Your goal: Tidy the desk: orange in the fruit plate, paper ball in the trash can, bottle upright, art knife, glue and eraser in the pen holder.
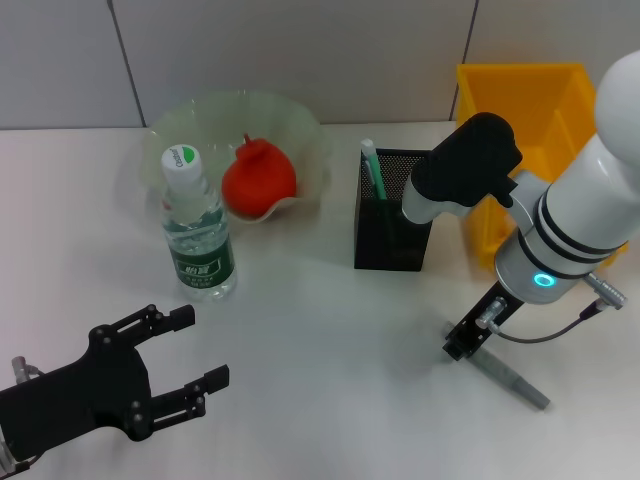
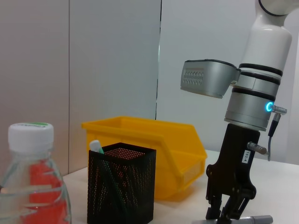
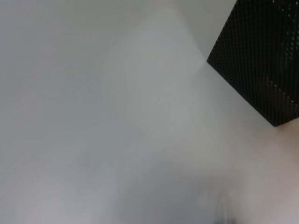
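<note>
Bottle, left of centre in head view: white cap carries small green print, too small to read. Green label on bottle body has white marks, illegible. In left wrist view, small white sticker on black mount of right arm, lower right of frame, bears tiny dark characters, unreadable. No other text found.

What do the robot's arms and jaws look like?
The right arm is white with black bands, a glowing blue ring, a thin grey cable, and a black right gripper. The left gripper is matte black with screws and pronged jaws.
</note>
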You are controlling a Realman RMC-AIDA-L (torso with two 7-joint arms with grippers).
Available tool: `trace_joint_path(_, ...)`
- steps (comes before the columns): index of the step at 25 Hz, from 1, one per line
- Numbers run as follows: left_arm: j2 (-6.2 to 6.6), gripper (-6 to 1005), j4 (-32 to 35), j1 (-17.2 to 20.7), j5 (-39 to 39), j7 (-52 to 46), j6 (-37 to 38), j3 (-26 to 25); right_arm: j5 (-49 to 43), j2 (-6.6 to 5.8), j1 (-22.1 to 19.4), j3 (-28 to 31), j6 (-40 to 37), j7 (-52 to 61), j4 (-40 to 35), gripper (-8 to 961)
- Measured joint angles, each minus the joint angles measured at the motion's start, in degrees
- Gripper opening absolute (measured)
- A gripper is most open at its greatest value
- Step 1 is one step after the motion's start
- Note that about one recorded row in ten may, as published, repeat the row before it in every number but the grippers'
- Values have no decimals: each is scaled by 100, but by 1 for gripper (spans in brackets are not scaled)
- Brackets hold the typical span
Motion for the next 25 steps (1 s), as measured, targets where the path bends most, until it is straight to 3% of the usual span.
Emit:
trace_joint_path(10,0,798,0,-7,-3,0,0,0,-3,-11,77,1,10,16,199,184)
trace_joint_path(19,0,798,0,-19,-4,0,-5,0,-2,-11,43,51,-68,16,-44,171)
trace_joint_path(22,0,798,5,3,-14,0,-8,0,-1,-20,-46,70,-253,16,-508,154)
trace_joint_path(24,1,799,9,18,-26,0,-10,0,0,-25,-255,81,-548,21,-1463,147)
trace_joint_path(25,0,799,7,20,-27,0,-10,0,0,-25,-255,81,-548,21,-1463,146)
